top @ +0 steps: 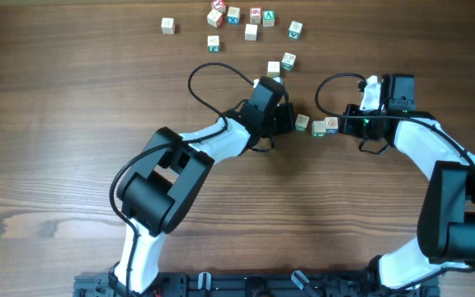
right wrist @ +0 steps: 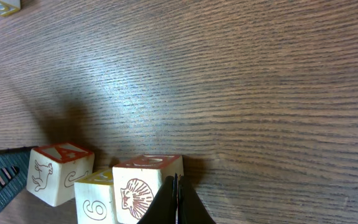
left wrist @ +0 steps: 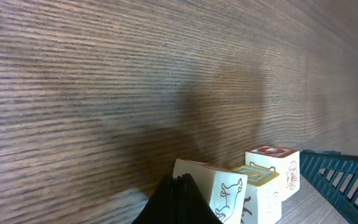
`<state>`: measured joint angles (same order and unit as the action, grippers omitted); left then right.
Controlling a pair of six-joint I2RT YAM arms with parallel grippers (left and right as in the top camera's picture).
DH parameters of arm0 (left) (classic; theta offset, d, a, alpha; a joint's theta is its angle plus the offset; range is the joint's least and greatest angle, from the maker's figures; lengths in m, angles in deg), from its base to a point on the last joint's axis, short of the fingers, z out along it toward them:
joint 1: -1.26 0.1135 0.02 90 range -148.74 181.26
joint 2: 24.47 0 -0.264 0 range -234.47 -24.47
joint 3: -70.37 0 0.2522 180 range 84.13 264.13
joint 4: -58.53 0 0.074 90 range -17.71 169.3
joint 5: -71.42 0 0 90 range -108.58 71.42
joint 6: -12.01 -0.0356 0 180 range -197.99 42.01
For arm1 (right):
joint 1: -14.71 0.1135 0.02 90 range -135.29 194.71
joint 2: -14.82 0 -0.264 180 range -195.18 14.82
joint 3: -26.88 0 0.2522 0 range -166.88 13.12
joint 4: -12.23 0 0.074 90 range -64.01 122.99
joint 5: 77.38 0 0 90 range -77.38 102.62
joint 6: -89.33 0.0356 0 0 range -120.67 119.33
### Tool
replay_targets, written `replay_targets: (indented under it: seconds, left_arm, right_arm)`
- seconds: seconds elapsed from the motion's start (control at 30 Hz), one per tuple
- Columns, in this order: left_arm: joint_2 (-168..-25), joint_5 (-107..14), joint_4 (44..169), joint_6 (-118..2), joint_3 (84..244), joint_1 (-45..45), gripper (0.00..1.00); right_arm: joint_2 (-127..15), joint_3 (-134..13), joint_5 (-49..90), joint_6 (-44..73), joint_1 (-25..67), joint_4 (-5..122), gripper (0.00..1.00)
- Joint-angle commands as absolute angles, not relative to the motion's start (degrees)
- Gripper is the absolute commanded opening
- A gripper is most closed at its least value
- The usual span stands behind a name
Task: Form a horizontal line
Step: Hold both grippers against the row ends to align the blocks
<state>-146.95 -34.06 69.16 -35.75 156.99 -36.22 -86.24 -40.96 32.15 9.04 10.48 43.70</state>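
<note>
Dark brown wood-grain surface (top: 56, 124) fills every view, matte and finely streaked; no room beyond it shows. Near its middle lies the row of three small pale wooden cubes (top: 318, 127) with red and yellow printed marks, set side by side, the middle one slightly out of line. It sits between the left end effector (top: 293, 123) and the right end effector (top: 344, 125), each with fingers closed together and holding nothing, tips right at the row's outer ends. These cubes look light, stiff and smooth-faced, likely to slide or twist when nudged. Flat opposite faces seem the best place to pinch, or to push squarely. Loose cubes of the same kind (top: 251, 31) lie scattered well apart.
</note>
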Motion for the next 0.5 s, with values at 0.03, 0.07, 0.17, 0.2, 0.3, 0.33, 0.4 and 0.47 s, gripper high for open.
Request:
replay_targets:
  seconds: [0.03, 0.07, 0.17, 0.2, 0.3, 0.33, 0.4, 0.47]
  left_arm:
    - [-148.0, -36.0, 69.5, -37.3, 157.1, -37.1, 0.04]
    - [-148.0, -36.2, 69.5, -37.3, 157.1, -37.3, 0.04]
    - [-148.0, -36.1, 69.5, -37.3, 157.1, -37.9, 0.04]
    - [-148.0, -36.1, 69.5, -37.3, 157.1, -38.2, 0.04]
    - [-148.0, -36.1, 69.5, -37.3, 157.1, -38.5, 0.04]
    - [-148.0, -36.1, 69.5, -37.3, 157.1, -38.5, 0.04]
    - [-148.0, -36.1, 69.5, -37.3, 157.1, -38.5, 0.04]
    - [-148.0, -36.1, 69.5, -37.3, 157.1, -38.5, 0.04]
  right_arm:
    - [-87.1, -40.8, 33.7, 8.1, 10.6, 43.7, 0.04]
    - [-87.1, -40.8, 33.7, 8.1, 10.6, 43.7, 0.04]
    - [-87.1, -40.8, 33.7, 8.1, 10.6, 43.7, 0.04]
    - [-87.1, -40.8, 33.7, 8.1, 10.6, 43.6, 0.04]
    - [-87.1, -40.8, 33.7, 8.1, 10.6, 43.6, 0.04]
    - [-87.1, -40.8, 33.7, 8.1, 10.6, 43.6, 0.04]
    - [-87.1, -40.8, 33.7, 8.1, 10.6, 43.6, 0.04]
    - [-87.1, -40.8, 33.7, 8.1, 10.6, 43.6, 0.04]
